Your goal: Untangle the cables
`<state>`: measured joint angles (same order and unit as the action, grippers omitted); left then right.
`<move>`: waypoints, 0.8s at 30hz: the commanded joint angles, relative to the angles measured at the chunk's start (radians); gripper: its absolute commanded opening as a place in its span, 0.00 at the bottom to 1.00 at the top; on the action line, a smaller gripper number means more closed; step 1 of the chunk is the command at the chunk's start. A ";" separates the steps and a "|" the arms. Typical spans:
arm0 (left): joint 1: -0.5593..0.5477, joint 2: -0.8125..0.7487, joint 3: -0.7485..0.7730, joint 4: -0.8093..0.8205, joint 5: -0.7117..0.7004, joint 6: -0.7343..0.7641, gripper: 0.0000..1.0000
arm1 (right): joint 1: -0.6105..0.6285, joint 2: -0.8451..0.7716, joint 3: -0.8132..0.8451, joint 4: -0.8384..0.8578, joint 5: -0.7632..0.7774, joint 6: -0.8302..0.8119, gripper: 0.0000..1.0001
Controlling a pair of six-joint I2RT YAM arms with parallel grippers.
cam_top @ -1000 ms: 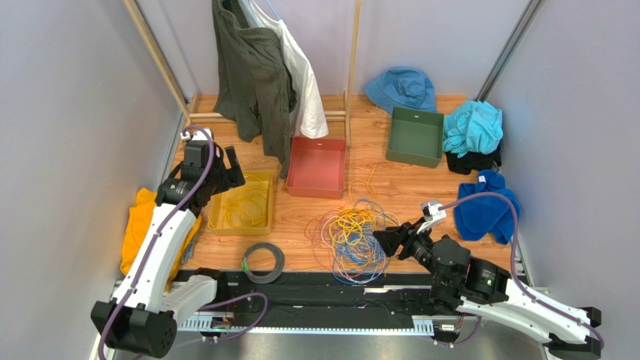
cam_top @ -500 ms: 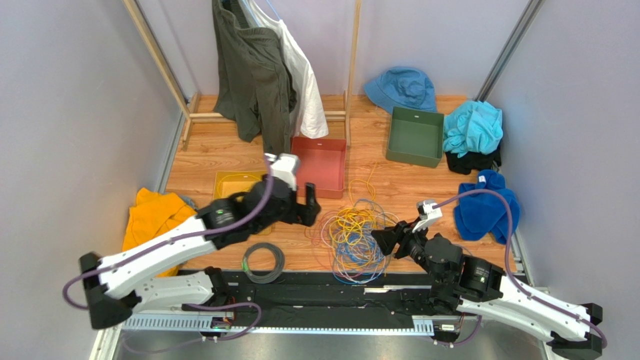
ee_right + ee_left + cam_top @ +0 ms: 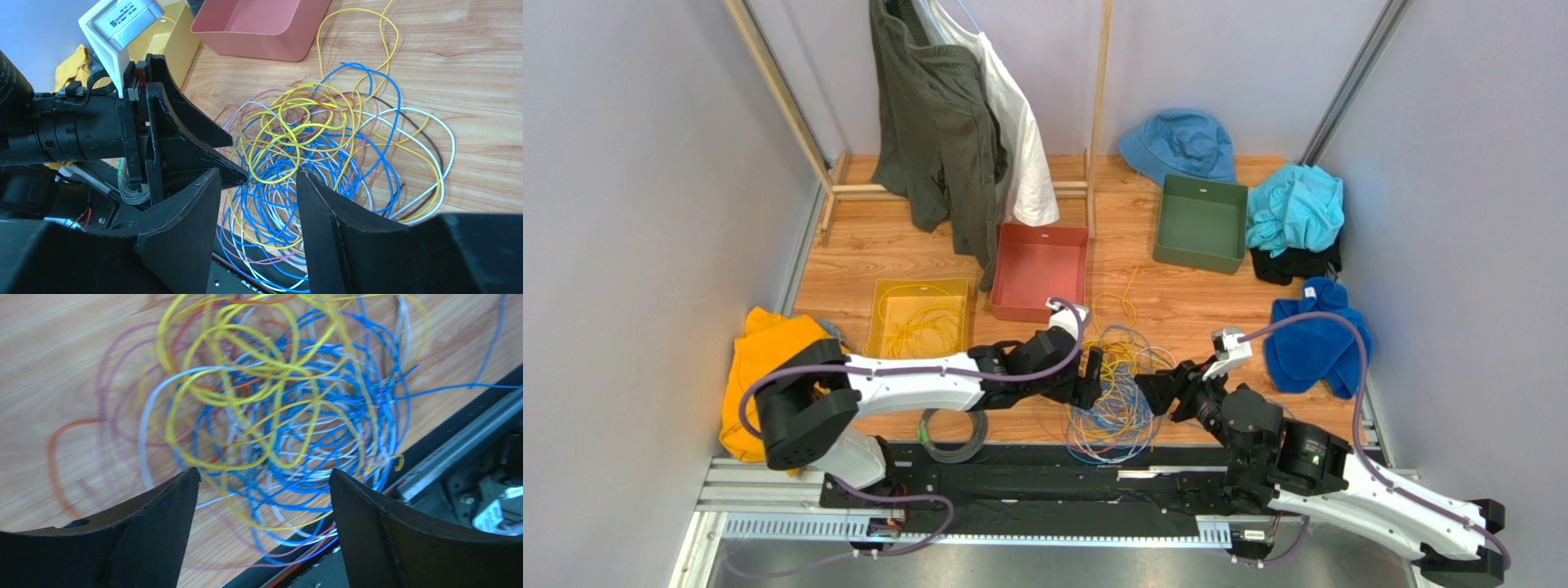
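Observation:
A tangle of yellow, blue, white, purple and orange cables (image 3: 1112, 392) lies on the wooden table near its front edge. It also shows in the left wrist view (image 3: 276, 416) and the right wrist view (image 3: 319, 153). My left gripper (image 3: 1091, 377) is open and empty at the tangle's left side, low over it; in its own view the gripper (image 3: 264, 484) frames the cables. My right gripper (image 3: 1151, 392) is open and empty at the tangle's right side; in its own view the gripper (image 3: 258, 184) faces the left gripper across the cables.
A yellow tray (image 3: 922, 325) holds yellow cable. A red tray (image 3: 1043, 272) and a green tray (image 3: 1200, 221) stand further back. A grey cable coil (image 3: 952, 429) lies at the front. Clothes hang on a rack (image 3: 952, 110); cloths lie at both sides.
My left arm has swung from the yellow tray at the left across to the tangle's left side. My right gripper has stayed nearly still.

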<state>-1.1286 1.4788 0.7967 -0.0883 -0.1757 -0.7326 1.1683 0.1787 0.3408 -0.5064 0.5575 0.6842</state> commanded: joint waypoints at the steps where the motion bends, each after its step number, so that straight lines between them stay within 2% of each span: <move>1: -0.022 0.043 0.050 0.166 0.042 0.001 0.79 | 0.002 -0.005 0.010 -0.012 0.035 0.011 0.52; 4: -0.022 0.090 0.059 0.186 0.058 -0.005 0.68 | 0.002 -0.007 0.012 -0.027 0.036 0.012 0.52; 9: -0.020 0.112 0.038 0.208 0.036 -0.034 0.64 | 0.002 -0.018 0.009 -0.044 0.038 0.023 0.52; 14: -0.020 0.115 0.045 0.185 0.022 -0.022 0.52 | 0.002 -0.019 0.003 -0.043 0.033 0.026 0.52; 17: -0.022 0.077 0.032 0.182 0.028 -0.030 0.36 | 0.004 -0.019 0.003 -0.041 0.035 0.026 0.52; 18: -0.022 0.061 0.027 0.173 0.028 -0.024 0.25 | 0.002 -0.018 0.003 -0.041 0.035 0.026 0.52; 20: -0.022 0.005 0.029 0.124 0.007 -0.014 0.15 | 0.002 -0.019 0.001 -0.037 0.033 0.028 0.52; 21: -0.020 -0.020 0.036 0.099 -0.002 0.001 0.03 | 0.002 -0.018 0.000 -0.037 0.035 0.029 0.52; 24: -0.022 -0.135 0.059 -0.011 -0.050 0.042 0.00 | 0.002 -0.015 0.000 -0.027 0.030 0.031 0.52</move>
<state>-1.1461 1.5108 0.8234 -0.0040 -0.1612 -0.7437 1.1683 0.1726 0.3408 -0.5621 0.5716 0.6960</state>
